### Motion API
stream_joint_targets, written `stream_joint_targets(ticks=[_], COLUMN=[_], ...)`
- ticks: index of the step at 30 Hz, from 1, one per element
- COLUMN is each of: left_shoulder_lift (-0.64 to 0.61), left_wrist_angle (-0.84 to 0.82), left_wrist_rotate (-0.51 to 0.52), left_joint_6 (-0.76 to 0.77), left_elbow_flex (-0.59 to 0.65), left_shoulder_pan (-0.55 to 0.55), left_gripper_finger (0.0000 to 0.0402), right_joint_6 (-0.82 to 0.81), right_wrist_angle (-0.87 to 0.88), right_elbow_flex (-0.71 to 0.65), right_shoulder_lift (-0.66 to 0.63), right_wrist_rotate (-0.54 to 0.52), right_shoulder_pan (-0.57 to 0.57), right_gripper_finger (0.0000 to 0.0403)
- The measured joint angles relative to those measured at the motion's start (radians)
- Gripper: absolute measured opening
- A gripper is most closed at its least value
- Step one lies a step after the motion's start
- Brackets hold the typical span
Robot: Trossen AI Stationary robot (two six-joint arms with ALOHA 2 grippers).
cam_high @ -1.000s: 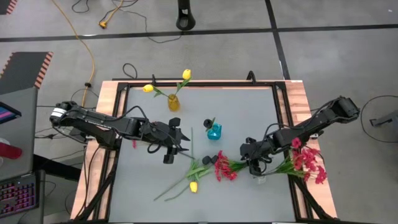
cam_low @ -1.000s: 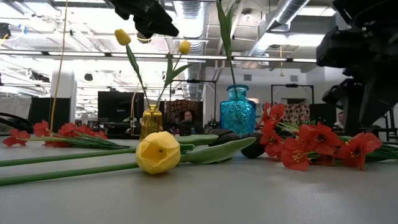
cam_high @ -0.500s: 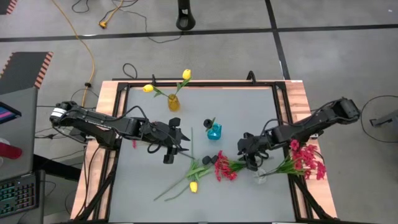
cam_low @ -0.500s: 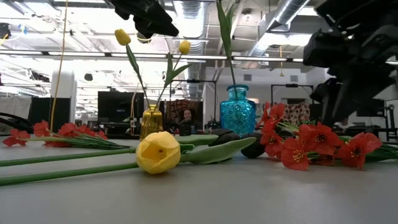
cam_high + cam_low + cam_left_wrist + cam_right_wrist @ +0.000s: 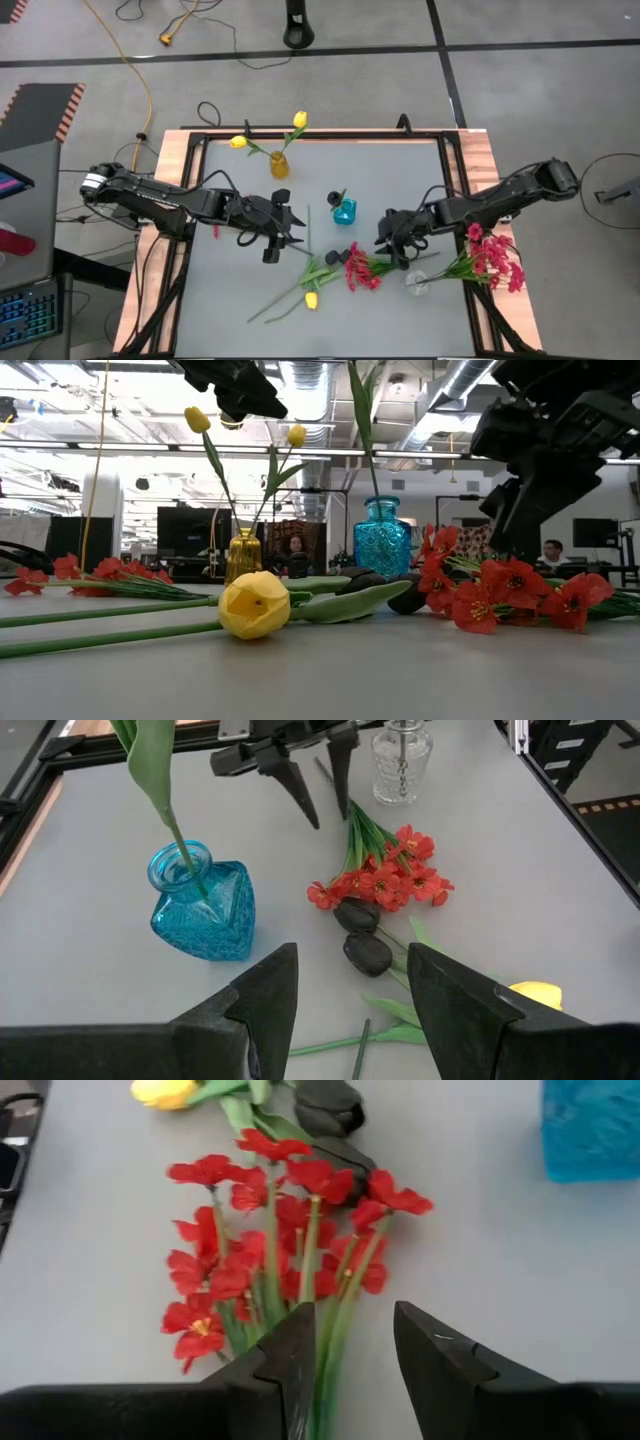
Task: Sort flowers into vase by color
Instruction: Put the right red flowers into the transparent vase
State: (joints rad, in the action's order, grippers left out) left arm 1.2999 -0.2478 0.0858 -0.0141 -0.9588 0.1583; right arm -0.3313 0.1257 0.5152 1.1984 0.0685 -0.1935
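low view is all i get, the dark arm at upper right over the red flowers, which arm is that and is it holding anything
Observer: That is the right arm. The right gripper is open and empty, above the stems of the red spray.
Operator: ok any vase for the reds, i only see the yellow vase and the blue vase
Observer: Yes, a clear glass vase stands upright with flowers in it close beside that gripper, toward the table's right side.
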Motion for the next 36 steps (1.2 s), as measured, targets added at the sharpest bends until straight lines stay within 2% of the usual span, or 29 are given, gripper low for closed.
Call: stream_joint_targets(ticks=[14, 23, 28, 36], left_shoulder_lift=[0.000, 0.000, 0.000, 0.000], left_wrist_angle=[0.000, 0.000, 0.000, 0.000], left_wrist_rotate=[0.000, 0.000, 0.000, 0.000], left_joint_6=[0.004, 0.004, 0.007, 0.009], left_elbow_flex=[0.000, 0.000, 0.000, 0.000], left_shoulder_pan=[0.000, 0.000, 0.000, 0.000], left_gripper_finger=[0.0178, 0.0178, 0.0178, 0.0178], right_joint_6=[-0.019, -0.019, -0.019, -0.019], right_wrist_angle=[0.002, -0.017, -0.066, -0.071], right_elbow_flex=[0.000, 0.000, 0.001, 0.003], right_shoulder_lift=[0.003, 0.122, 0.188, 0.245], right_wrist_rotate=[0.016, 0.017, 0.085, 0.092], right_shoulder_pan=[-0.085, -0.080, -0.079, -0.079], right_gripper_finger=[0.0164, 0.0164, 0.0164, 0.0164])
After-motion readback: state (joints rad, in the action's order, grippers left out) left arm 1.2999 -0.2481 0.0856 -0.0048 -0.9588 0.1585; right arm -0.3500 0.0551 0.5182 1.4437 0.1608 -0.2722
